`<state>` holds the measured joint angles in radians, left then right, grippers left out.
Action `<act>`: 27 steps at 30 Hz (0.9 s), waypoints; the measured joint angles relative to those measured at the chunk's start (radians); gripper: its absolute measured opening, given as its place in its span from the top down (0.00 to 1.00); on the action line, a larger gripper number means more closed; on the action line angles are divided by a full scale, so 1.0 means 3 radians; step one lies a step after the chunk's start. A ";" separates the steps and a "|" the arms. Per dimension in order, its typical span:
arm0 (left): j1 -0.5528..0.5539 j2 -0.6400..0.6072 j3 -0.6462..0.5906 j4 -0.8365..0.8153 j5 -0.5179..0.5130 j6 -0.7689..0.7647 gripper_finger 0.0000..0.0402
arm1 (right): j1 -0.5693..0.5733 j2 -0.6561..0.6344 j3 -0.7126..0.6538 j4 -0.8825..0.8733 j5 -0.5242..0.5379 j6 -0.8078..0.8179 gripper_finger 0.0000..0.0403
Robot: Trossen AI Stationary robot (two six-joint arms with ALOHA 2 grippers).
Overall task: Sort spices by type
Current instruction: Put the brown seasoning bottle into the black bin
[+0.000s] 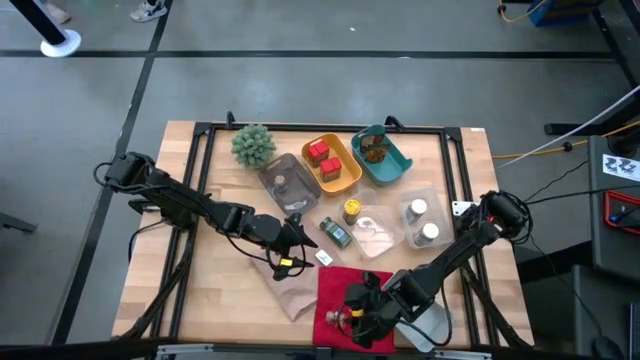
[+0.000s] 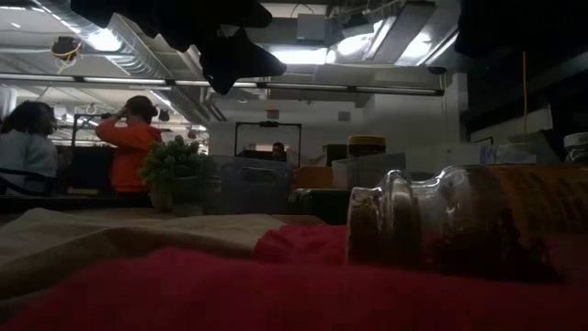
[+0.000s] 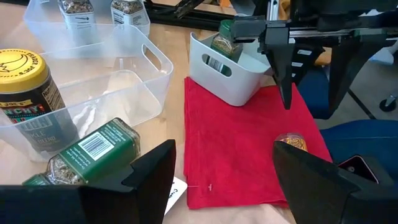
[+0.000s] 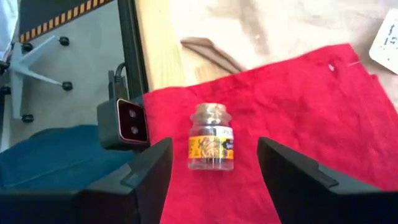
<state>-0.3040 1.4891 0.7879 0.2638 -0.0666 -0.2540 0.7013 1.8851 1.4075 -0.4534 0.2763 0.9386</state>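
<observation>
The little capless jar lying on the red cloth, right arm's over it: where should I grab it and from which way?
Grip the jar across its labelled body, not the narrow neck, coming straight down from above. It lies on its side on the red cloth, so the wide, straight body gives both fingers a parallel seat. The right gripper already hangs open above it; the left gripper waits, open, near the green-capped jar.

Clear glass jar [image 4: 211, 137] with yellow-orange label is lying on plain red cloth [image 4: 311, 112] at the pale wooden worktop's [image 1: 200, 290] near edge. Green-labelled jar [image 3: 87, 152] is showing a white barcode patch. Yellow-capped jar [image 3: 25, 93] is sitting in a clear tray [image 3: 124, 81]. Two red boxy tins [image 1: 323, 158] are filling an orange tray [image 1: 345, 175].
</observation>
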 joint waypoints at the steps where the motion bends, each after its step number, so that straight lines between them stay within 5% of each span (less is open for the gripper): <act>1: -0.0007 0.0000 0.0000 0.0000 0.0000 -0.0005 0.37 | 0.0000 0.0014 0.0001 0.0015 0.0008 0.0000 0.42; 27: -0.0123 0.0000 0.0000 -0.0071 0.0000 0.0211 0.37 | -0.0005 0.0563 -0.0003 0.0397 -0.0159 -0.0011 0.42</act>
<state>-0.3408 1.4891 0.7879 0.2424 -0.0666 -0.1905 0.6998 2.0541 1.4067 -0.3343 0.2287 0.9352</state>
